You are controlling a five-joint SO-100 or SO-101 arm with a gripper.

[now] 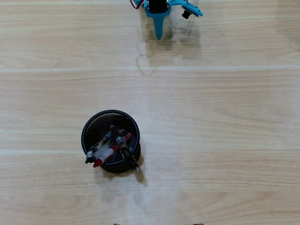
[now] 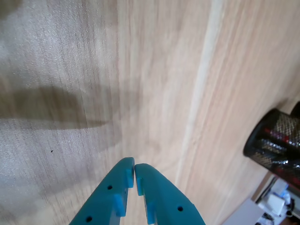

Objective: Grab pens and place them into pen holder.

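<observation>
A black mesh pen holder [image 1: 96, 123] stands on the wooden table, left of centre in the overhead view, with several pens [image 1: 110, 149] leaning inside it, one with a red cap. The wrist view catches the same pen holder [image 2: 274, 145] at its right edge. My blue gripper [image 1: 159, 33] sits at the top edge of the overhead view, far from the holder. In the wrist view the gripper [image 2: 134, 168] has its two blue fingers pressed together at the tips, shut with nothing between them, above bare wood.
The light wooden table [image 1: 211, 122] fills both views. A faint looped shadow falls on the wood below the gripper. Some clutter [image 2: 276, 201] shows off the table at the wrist view's lower right corner.
</observation>
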